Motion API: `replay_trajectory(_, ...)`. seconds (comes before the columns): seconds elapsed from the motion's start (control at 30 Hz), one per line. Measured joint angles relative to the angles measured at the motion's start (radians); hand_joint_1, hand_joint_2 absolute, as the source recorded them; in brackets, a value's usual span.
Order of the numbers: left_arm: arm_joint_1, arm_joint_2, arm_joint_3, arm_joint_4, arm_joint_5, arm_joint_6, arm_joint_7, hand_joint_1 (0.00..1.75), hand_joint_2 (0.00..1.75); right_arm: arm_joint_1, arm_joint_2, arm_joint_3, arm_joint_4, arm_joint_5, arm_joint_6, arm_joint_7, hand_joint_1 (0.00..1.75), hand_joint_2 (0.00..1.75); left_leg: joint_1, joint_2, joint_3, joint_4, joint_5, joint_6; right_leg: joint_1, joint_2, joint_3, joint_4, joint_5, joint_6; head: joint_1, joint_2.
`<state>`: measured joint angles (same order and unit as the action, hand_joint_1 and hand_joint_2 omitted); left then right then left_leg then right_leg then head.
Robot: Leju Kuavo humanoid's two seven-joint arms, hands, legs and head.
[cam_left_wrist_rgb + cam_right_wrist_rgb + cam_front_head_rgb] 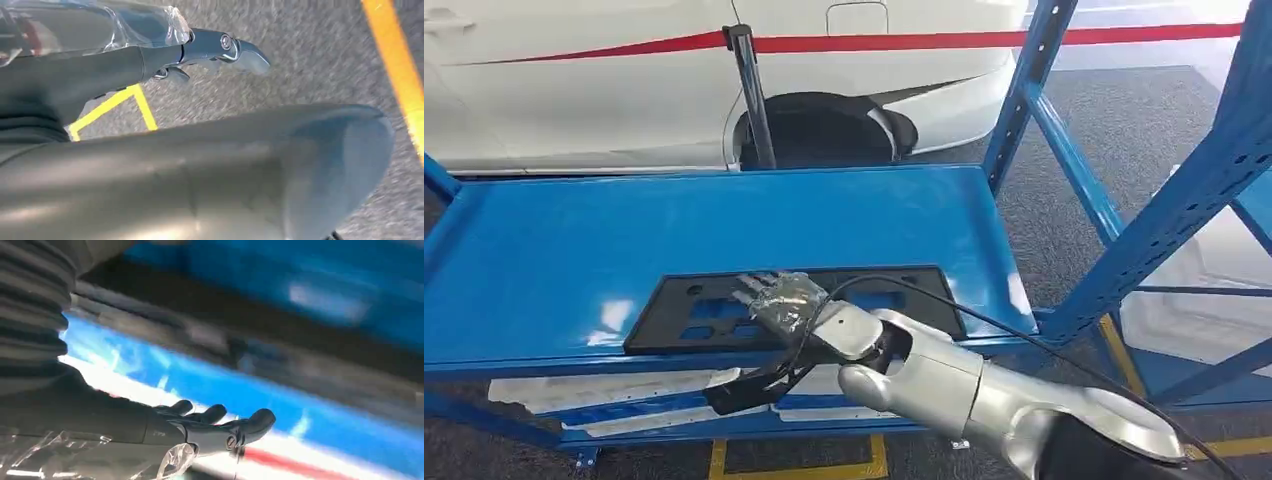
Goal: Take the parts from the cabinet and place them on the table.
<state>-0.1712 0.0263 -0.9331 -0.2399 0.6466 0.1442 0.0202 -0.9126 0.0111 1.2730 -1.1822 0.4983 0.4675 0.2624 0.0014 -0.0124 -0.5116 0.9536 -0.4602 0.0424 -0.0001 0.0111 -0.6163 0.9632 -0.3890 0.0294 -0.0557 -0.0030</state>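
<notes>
A flat black plate (864, 300) with several cut-outs lies on the blue shelf (624, 240), close to its front edge. My right hand (779, 300), wrapped in clear film, lies palm down on the plate's middle with its fingers stretched out flat. Its dark wrist camera mount hangs below the shelf's front lip. In the right wrist view the fingers (220, 425) are extended and nothing sits between them; the shelf behind is blurred. My left hand (220, 47) hangs beside my body over the grey floor, fingers loosely extended and holding nothing.
Blue rack uprights (1144, 230) stand to the right of the shelf. A white car (624, 80) behind a red barrier belt is parked behind the rack. White parts (614, 392) lie on the lower shelf. Yellow floor lines (395, 65) cross the grey carpet.
</notes>
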Motion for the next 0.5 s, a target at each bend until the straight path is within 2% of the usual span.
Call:
replay_trajectory(0.03,-0.001,0.0,0.0,0.0,0.002,0.0,-0.002,0.0,0.0,0.003,-0.001,0.008,0.003,-0.026,0.026,0.012,1.75,1.75,0.002,0.0,-0.002,-0.004,0.001,-0.002,0.001,0.0,-0.002,0.006,-0.001,-0.003,-0.001,0.0)
replay_trajectory(0.1,0.001,0.0,0.0,0.0,0.005,0.001,-0.008,0.0,0.0,-0.011,-0.001,0.015,0.007,-0.061,0.038,0.035,1.75,1.75,0.001,0.002,0.002,-0.002,-0.003,0.003,0.0,0.004,-0.001,0.003,-0.001,-0.002,-0.001,0.0)
replay_trajectory(0.13,0.0,0.0,0.0,0.0,0.008,0.001,-0.012,0.0,0.0,-0.018,-0.002,0.023,0.01,-0.08,0.044,0.048,1.75,1.75,0.001,0.002,0.005,-0.006,-0.003,0.003,0.0,0.004,-0.001,0.003,-0.002,-0.003,-0.002,0.0)
replay_trajectory(0.3,0.002,0.0,0.0,0.0,0.019,0.0,-0.022,0.0,0.0,-0.04,-0.018,0.04,0.012,-0.146,0.044,0.094,1.75,1.75,0.001,0.003,0.015,-0.019,-0.003,0.002,0.001,0.004,0.003,0.003,-0.008,-0.011,-0.002,0.0)
replay_trajectory(0.5,0.004,0.0,0.0,0.0,0.019,0.0,-0.029,0.0,0.0,-0.064,-0.041,0.069,0.016,-0.163,0.044,0.109,1.75,1.75,0.001,0.003,0.02,-0.021,-0.004,-0.007,0.002,0.004,0.012,0.003,-0.01,-0.014,-0.002,0.0)
